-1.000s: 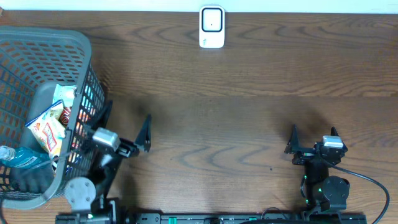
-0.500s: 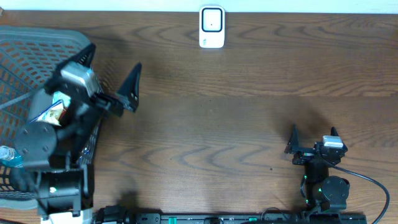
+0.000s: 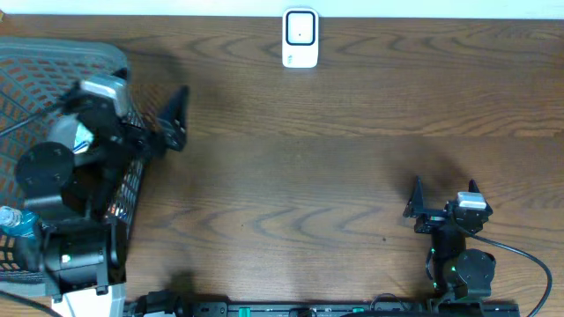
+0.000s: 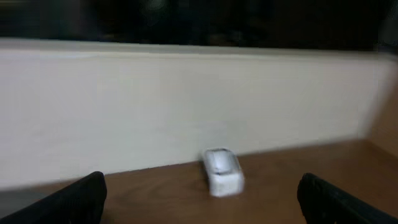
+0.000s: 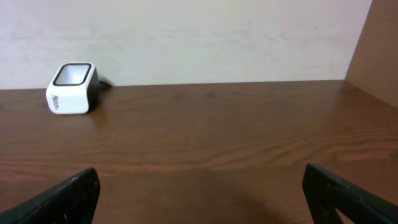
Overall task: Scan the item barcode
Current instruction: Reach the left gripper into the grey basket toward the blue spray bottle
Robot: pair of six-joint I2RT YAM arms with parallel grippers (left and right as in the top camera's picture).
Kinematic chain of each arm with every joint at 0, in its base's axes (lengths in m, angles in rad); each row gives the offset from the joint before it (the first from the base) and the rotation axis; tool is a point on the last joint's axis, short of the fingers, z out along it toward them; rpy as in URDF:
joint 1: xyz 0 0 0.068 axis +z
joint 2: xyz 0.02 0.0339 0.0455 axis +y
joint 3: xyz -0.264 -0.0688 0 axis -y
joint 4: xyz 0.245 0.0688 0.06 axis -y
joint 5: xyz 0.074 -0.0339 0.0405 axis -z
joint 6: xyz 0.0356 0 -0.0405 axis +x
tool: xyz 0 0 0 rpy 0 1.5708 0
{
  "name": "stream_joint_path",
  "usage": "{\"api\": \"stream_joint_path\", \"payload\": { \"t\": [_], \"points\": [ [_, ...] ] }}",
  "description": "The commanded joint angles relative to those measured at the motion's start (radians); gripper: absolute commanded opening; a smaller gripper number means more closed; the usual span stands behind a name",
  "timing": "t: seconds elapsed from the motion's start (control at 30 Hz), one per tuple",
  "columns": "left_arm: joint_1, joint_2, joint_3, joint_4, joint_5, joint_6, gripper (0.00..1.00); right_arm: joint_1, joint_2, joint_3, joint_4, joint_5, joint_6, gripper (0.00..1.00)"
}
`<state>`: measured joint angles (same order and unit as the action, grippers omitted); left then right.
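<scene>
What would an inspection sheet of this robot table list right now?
Surface: brown wood-grain table, bare in the middle.
Job's things: white scanner at the far edge; grey basket at the left, holding a blue bottle, other contents hidden by the arm.
Clutter: nothing seen.
Grippers: left gripper open, empty, at the basket's right side; right gripper open, empty, near the front edge.
Cables: black cable looping from the right arm's base.
Surroundings: white wall behind the table.
</scene>
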<state>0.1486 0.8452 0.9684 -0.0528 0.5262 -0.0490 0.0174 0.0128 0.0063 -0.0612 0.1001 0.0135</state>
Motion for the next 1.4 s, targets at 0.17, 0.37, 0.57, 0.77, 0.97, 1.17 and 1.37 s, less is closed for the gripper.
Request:
{"api": "stream_joint_path", "payload": {
  "t": [0.17,0.37,0.57,0.77,0.97,1.17,1.37],
  "points": [
    [0.218,0.062,0.215,-0.222,-0.55,-0.342,0.98,0.008,-0.002,-0.001,-0.004,-0.005,-0.011,0.99],
    [0.428,0.197,0.444,-0.688,-0.663,-0.658,0.98,0.008,-0.002,-0.001,-0.004,-0.005,-0.011,0.99],
    [0.599,0.358,0.524,-0.878,-0.517,-0.686,0.98,0.008,-0.002,-0.001,-0.004,-0.005,-0.011,0.99],
    [0.6,0.454,0.523,-0.947,-0.507,-0.681,0.98,0.008,-0.002,-0.001,-0.003,-0.005,-0.011,0.99],
    [0.628,0.508,0.523,-1.126,-0.555,-0.91,0.98,0.008,-0.002,-0.001,-0.004,-0.005,-0.011,0.99],
    [0.665,0.521,0.523,-1.204,-0.655,-1.006,0.98,0.008,-0.002,-0.001,-0.004,-0.005,-0.011,0.99],
    [0.7,0.563,0.523,-1.209,-0.73,-1.03,0.98,0.008,-0.002,-0.001,-0.003,-0.005,-0.011,0.99]
  ]
}}
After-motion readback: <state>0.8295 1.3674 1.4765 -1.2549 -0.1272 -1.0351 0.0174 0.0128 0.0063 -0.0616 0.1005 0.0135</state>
